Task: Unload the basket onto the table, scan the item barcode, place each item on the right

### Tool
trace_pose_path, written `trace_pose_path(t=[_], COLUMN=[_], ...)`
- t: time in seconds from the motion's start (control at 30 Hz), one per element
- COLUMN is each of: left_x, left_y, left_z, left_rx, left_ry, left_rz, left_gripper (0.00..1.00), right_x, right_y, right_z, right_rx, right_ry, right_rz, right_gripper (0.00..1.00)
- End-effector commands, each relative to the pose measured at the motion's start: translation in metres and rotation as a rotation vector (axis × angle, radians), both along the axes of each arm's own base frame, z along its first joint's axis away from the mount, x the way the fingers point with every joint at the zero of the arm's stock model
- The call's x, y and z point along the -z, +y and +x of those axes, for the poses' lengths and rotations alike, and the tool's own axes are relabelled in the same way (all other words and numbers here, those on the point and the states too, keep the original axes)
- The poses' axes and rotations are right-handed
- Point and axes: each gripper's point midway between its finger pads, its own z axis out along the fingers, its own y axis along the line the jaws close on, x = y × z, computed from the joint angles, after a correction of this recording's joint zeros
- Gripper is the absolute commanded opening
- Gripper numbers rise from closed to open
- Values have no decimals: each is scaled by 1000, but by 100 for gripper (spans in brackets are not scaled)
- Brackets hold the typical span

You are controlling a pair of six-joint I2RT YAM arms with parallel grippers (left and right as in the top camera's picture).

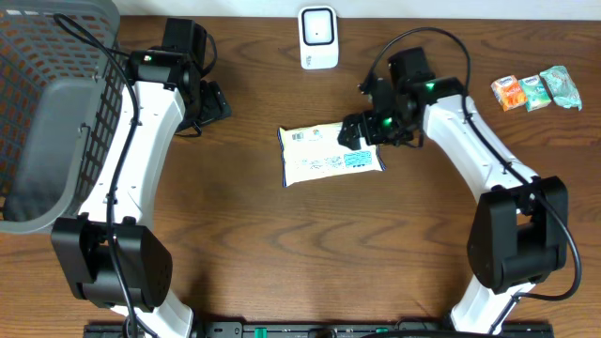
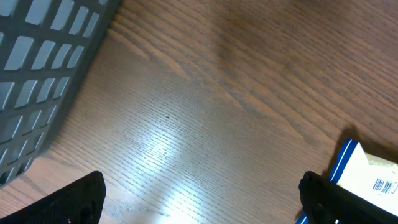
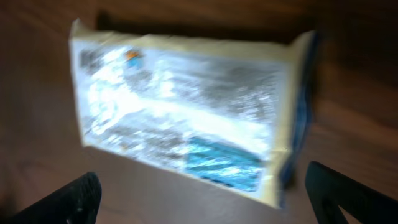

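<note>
Overhead: a white packet (image 1: 329,155) lies flat near the middle of the wooden table (image 1: 282,253). Its long axis runs left to right with a slight tilt, its printed face is up, and a blue label sits toward its right end. The right hand (image 1: 355,134) hangs over that right end with its fingers spread, and this view does not show whether it touches the packet. A white scanner (image 1: 318,38) stands at the far edge, well apart from the packet. At the far left sits a grey slatted basket (image 1: 56,122), its grey floor showing. The left hand (image 1: 211,103) is beside the basket, spread and holding nothing. Three small snack packets (image 1: 536,92) lie in a row at the far right.

Left wrist: the left hand (image 2: 202,199) is spread wide over bare wood grain, a dark fingertip (image 2: 68,202) at each lower corner. The basket's wall (image 2: 43,68) fills the upper left. One blue-edged corner of the packet (image 2: 370,180), carrying a small barcode, pokes in at the lower right.

Right wrist: the picture is blurred. The packet (image 3: 186,118) stretches across the frame, glossy face up, with a blue panel low on its right half and a blue edge on its right end. The right hand (image 3: 202,196) is spread wide, its fingertips (image 3: 62,202) low in the frame and clear of it.
</note>
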Motion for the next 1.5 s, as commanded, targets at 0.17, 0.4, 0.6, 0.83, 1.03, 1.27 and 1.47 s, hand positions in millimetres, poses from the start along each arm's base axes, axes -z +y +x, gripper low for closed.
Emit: trace_pose_path(t=[0.17,0.4,0.6,0.83,1.03,1.27,1.47], left_x=[-3,-3,-3,-3,-3,-3,-3], left_y=[3,3,3,3,3,3,3], left_z=[0,0,0,0,0,0,0], left_rx=[10,10,10,10,10,10,10], left_ry=[-3,-3,-3,-3,-3,-3,-3], left_rz=[16,16,16,16,16,16,16], left_gripper=[98,98,98,98,98,98,98], right_x=[-9,3,24,27,30,44,57], right_y=[54,59,22,11,0,-6,-10], right_z=[-66,-79,-67,-84,-89,-96,-103], right_rx=[10,42,309,304,389,465,536], right_ry=[330,350,301,291,290,313,341], right_rz=[196,68,-210,-356,-440,-452,-458], right_gripper=[98,61,54,2,1,2,2])
